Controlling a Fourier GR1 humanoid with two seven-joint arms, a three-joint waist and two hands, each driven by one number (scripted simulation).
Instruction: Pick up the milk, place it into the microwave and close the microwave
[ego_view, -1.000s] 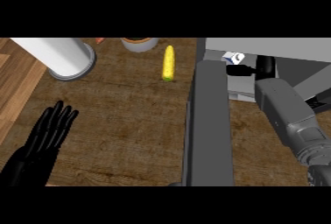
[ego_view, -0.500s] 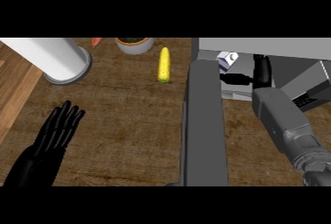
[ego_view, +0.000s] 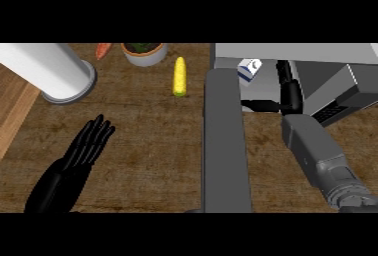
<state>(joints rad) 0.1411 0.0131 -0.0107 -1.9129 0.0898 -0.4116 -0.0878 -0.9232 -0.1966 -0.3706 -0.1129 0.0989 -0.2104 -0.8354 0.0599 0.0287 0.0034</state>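
Left hand (ego_view: 88, 142): matte black throughout, with slender segmented fingers and a black wrist section running to the lower edge. Right forearm (ego_view: 314, 150): grey boxy casing with bevelled edges, narrowing to a darker ribbed cylindrical collar near the lower edge. Right hand (ego_view: 289, 92): black, with thin jointed fingers

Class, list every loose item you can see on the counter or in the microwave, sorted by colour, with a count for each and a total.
White: 2 (paper towel roll, milk carton)
Yellow: 1 (corn cob)
Orange: 1 (carrot)
Grey with green: 1 (potted plant)
Total: 5
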